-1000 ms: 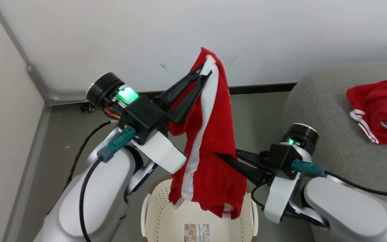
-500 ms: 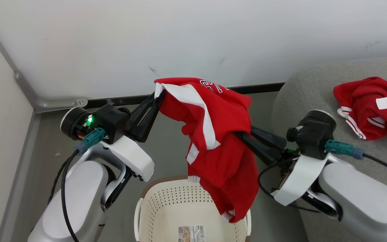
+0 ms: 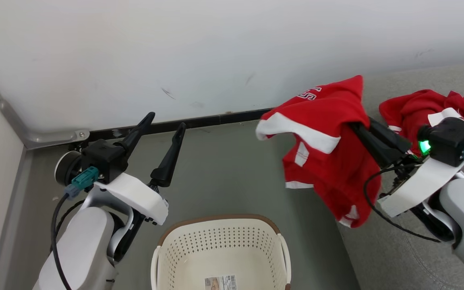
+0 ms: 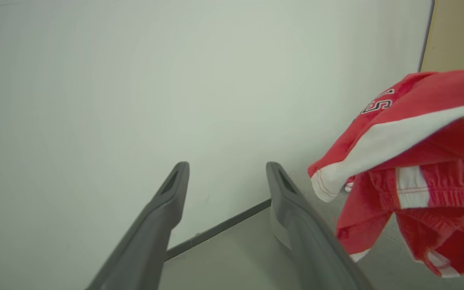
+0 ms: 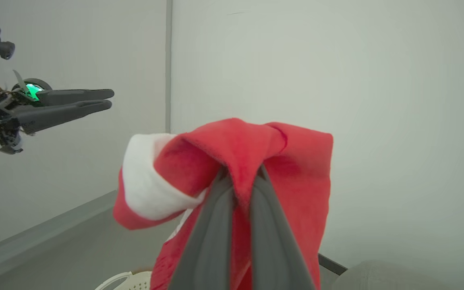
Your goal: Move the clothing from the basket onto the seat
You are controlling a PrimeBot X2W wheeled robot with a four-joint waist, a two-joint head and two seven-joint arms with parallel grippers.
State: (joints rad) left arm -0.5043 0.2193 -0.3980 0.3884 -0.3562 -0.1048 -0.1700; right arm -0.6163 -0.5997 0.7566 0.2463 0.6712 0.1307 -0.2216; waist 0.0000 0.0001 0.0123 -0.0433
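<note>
Head view: left pincer (image 3: 166, 120) spread wide and empty, over the floor, well apart from the cloth. Basket (image 3: 220, 219) sits below and to its right, with nothing inside but a sticker. Right pincer (image 3: 363, 131) is clamped on the red shorts (image 3: 324, 161), which drape over its fingertips and hang below. The red top (image 3: 409, 108) lies on the seat (image 3: 397, 262) just behind this pincer.

Left wrist view: nothing between the fingers; the shorts hang off to the right, apart.

Right wrist view: fingers pinch one fold, with the bulk sagging beneath.

Risks:
- The shorts hang near the seat's rounded edge, so an early release could drop them onto the floor.
- The small pinch may slip.
- Draped cloth may cling to the fingers when they open.
</note>
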